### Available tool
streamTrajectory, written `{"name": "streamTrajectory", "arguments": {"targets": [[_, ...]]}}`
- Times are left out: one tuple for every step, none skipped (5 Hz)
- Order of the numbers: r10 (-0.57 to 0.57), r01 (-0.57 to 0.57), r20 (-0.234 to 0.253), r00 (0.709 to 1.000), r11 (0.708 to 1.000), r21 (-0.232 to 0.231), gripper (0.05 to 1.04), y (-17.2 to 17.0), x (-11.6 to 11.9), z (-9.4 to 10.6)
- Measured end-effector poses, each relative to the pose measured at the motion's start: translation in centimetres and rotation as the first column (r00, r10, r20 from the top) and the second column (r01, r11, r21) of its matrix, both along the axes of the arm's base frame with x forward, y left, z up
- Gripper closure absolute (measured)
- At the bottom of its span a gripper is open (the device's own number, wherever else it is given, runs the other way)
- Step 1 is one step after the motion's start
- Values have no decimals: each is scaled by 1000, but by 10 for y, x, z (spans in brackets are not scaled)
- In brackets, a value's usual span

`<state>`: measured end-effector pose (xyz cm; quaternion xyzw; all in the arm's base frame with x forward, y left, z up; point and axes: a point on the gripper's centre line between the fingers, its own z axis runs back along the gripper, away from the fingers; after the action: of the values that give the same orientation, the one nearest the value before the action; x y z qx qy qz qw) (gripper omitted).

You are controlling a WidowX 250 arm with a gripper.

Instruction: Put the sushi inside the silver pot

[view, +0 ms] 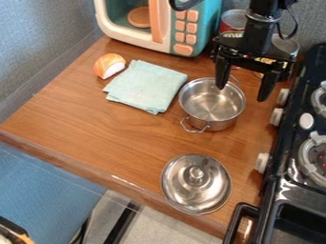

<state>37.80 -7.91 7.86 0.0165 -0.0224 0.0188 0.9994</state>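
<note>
The black gripper (243, 91) hangs at the upper right with its two fingers spread apart and nothing between them. One finger overlaps the right part of the silver pot (210, 119), which stands uncovered; its visible inside holds nothing. The sushi (109, 66), orange and white, lies on the wooden counter at the upper left, well to the left of the gripper and beside the folded cloth.
A pale green folded cloth (146, 86) lies between sushi and pot. The silver lid (196, 183) rests near the front edge. A toy microwave (185, 28) and cans (233, 20) stand behind; a black stove (290, 176) borders the right.
</note>
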Motion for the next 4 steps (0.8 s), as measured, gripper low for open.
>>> {"name": "streamTrajectory", "arguments": {"targets": [[-3, 3, -44, 999, 1000, 3, 83, 0, -3, -15], [4, -5, -59, 998, 1000, -24, 83, 11, -3, -16], [32, -32, -15, 999, 997, -64, 83, 38, 9, 0], [77, -74, 57, 995, 995, -61, 83, 84, 25, 23]]}}
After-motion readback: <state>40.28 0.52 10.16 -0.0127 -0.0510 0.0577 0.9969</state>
